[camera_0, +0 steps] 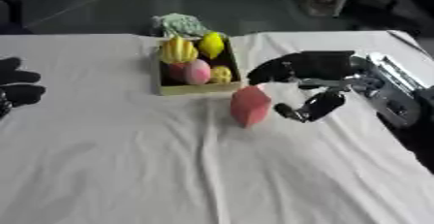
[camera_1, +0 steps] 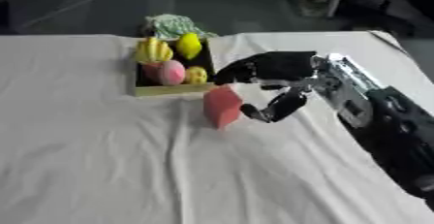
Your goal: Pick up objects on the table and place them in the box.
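A red block (camera_0: 250,105) stands on the white cloth just in front of the box's near right corner. The low tan box (camera_0: 196,88) holds a ribbed yellow fruit (camera_0: 177,51), a yellow pointed fruit (camera_0: 211,45), a pink peach (camera_0: 196,72) and a small yellow fruit (camera_0: 221,74). My right hand (camera_0: 315,67) reaches in from the right and is open, its fingers (camera_0: 264,72) stretched above the block and the thumb (camera_0: 307,108) beside its right face; I cannot tell if they touch. At the left edge is my left hand (camera_0: 19,86), open.
A green and white bundle (camera_0: 181,24) lies behind the box at the table's far edge. The white cloth (camera_0: 169,169) is wrinkled, with a ridge running from the block toward the front. Dark floor and furniture lie beyond the table.
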You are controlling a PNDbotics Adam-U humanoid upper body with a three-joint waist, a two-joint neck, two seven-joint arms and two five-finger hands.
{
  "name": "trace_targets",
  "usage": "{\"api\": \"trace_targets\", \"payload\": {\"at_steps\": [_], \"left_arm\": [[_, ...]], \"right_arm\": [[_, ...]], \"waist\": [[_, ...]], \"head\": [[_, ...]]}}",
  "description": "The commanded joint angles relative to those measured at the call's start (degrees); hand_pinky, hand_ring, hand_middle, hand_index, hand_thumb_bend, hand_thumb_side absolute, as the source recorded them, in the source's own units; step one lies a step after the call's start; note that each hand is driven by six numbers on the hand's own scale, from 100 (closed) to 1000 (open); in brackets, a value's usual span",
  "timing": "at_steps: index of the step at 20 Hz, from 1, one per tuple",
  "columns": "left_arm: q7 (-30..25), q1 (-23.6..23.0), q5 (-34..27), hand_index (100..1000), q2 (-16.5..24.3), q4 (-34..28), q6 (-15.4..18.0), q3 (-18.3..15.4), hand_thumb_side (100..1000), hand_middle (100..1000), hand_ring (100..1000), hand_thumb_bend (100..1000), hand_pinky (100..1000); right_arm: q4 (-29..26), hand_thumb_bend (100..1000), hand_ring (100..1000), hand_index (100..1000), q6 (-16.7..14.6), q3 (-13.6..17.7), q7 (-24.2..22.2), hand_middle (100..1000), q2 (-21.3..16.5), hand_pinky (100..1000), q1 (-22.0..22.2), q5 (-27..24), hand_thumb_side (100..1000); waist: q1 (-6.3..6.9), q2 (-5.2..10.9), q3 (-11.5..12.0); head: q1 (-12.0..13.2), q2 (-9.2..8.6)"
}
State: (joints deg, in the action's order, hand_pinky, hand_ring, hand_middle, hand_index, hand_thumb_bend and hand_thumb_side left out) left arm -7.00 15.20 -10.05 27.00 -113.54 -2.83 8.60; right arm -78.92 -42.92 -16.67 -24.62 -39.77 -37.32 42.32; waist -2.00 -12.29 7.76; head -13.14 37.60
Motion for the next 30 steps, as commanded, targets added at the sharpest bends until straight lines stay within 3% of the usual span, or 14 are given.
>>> {"api": "trace_targets", "payload": {"at_steps": [1, 7, 19, 29, 30], "left_arm": [[-0.23, 0.35, 0.43, 920, 0.22, -1.05, -0.29, -0.79, 773, 746, 775, 100, 835], [-0.78, 0.08, 1.02, 920, -0.25, -1.05, -0.78, -0.53, 779, 746, 775, 100, 835], [-1.07, -0.48, 1.79, 920, -1.28, -1.05, -1.48, 0.02, 790, 745, 775, 100, 835], [-1.47, -0.76, 2.27, 920, -1.95, -1.05, -2.45, 0.58, 804, 745, 775, 100, 835], [-1.48, -0.79, 2.30, 919, -2.04, -1.05, -2.54, 0.61, 807, 744, 775, 100, 835]], "right_arm": [[3.36, 100, 960, 1000, -4.73, 0.36, -1.54, 950, 0.25, 848, -1.71, 4.25, 382], [6.63, 100, 956, 1000, -6.42, -0.01, 1.00, 947, 2.00, 849, -2.88, 8.71, 381], [14.23, 100, 940, 1000, -6.54, 1.39, 3.27, 932, 5.93, 846, -5.94, 12.56, 345], [15.74, 100, 892, 934, -7.19, 1.23, 1.86, 823, 7.22, 833, -6.93, 12.52, 332], [15.78, 100, 862, 866, -7.16, 1.35, 1.98, 760, 7.44, 814, -7.05, 12.12, 314]], "waist": [[0.09, 0.98, 0.09], [0.06, 0.94, 0.16], [0.55, 1.00, 0.39], [0.14, 1.08, 0.78], [0.07, 1.09, 0.87]], "head": [[-0.65, 0.13], [-1.06, 0.19], [-2.50, 0.24], [-2.83, 0.41], [-2.90, 0.39]]}}
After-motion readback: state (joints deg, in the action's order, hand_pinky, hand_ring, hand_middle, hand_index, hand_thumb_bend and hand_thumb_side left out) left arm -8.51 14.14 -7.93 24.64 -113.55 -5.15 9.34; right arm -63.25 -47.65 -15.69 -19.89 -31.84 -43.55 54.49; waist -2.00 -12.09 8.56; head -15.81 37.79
